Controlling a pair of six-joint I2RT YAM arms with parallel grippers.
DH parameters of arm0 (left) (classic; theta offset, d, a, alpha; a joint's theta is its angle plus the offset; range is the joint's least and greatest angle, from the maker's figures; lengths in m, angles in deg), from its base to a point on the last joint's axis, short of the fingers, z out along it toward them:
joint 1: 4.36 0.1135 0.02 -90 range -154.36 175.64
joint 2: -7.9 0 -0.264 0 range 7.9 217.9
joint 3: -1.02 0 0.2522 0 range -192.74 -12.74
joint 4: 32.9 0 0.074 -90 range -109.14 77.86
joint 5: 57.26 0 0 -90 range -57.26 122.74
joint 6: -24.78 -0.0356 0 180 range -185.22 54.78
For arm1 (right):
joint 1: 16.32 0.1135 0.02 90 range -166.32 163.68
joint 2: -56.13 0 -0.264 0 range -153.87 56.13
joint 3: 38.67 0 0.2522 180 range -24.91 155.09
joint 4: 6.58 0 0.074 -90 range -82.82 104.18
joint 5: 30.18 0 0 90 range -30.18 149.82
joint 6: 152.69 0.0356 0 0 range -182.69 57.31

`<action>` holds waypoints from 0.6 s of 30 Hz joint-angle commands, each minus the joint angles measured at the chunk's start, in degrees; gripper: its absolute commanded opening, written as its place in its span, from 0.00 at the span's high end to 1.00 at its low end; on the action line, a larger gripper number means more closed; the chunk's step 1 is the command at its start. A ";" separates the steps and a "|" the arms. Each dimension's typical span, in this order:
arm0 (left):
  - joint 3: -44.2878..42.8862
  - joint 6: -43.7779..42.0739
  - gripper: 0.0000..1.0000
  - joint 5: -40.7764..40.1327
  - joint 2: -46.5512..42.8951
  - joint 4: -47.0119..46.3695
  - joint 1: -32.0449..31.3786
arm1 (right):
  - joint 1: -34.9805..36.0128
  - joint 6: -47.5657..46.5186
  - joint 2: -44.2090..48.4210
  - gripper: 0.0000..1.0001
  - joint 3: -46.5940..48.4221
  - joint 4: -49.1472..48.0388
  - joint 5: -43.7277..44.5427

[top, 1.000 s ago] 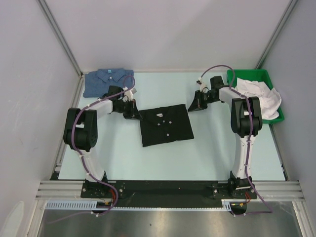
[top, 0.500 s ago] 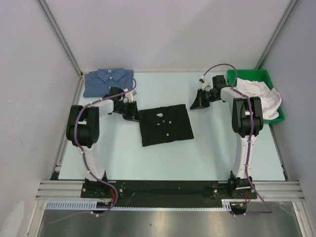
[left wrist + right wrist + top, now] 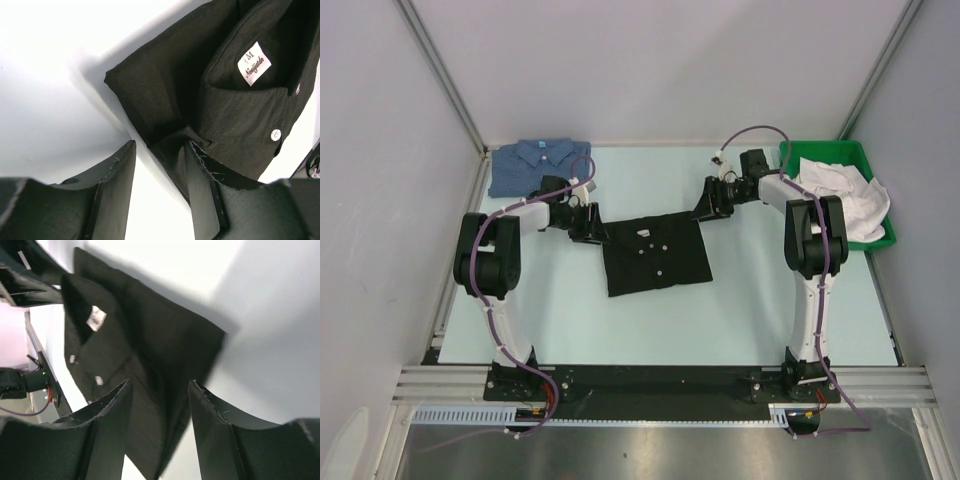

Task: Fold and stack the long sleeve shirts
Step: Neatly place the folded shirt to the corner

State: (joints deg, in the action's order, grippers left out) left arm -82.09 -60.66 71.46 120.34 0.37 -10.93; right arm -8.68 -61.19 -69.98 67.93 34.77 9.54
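Though tiny overhead, shirt label readable

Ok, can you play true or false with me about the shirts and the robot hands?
1. The black shirt lies folded in the middle of the table. True.
2. The blue shirt is stacked on the black shirt. False: it lies apart, at the far left corner.
3. The green bin holds white cloth. True.
4. The left gripper and right gripper are both shut tight. False: the jaws of both stand apart, at the black shirt's far corners.
5. The black shirt's label shows the letter M. True.
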 commanded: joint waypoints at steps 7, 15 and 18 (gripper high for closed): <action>0.26 0.45 0.52 1.71 -2.05 -2.02 0.50 | 1.06 -3.34 0.77 0.55 2.88 3.08 -3.42; -0.80 1.07 0.82 2.68 -2.84 -3.77 0.59 | -0.69 -2.04 0.16 1.00 2.88 1.42 1.23; -0.71 1.24 0.90 2.68 -3.11 -4.74 0.59 | -1.92 0.41 0.68 1.00 2.09 -2.71 2.73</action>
State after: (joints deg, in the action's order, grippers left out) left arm -82.06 -59.54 72.40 120.34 -1.42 -10.78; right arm -8.42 -63.48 -69.98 68.78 37.24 9.61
